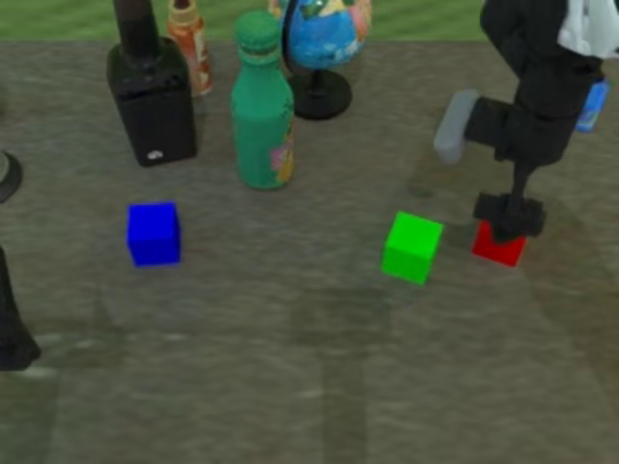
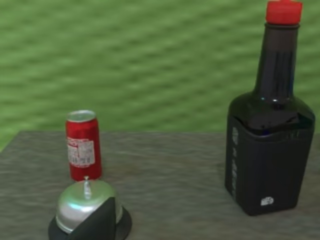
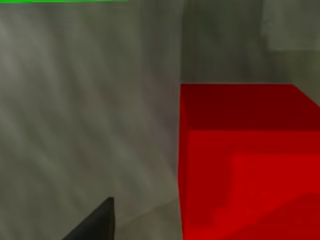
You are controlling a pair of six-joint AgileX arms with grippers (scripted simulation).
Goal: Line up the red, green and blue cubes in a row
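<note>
My right end effector (image 1: 510, 224) sits over the red cube (image 1: 497, 247); I cannot tell its opening. The red can's (image 2: 83, 145) white label is unreadable.

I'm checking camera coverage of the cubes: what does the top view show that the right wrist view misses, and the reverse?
Only the top view shows the whole green cube, the blue cube, the teal bottle, the dark bottle, the globe, and the right pincer down over the red cube. Only the right wrist view shows the red cube's faces up close, with bare table beside it and a dark fingertip at the frame's edge. Both share the red cube and the grey table.
</note>
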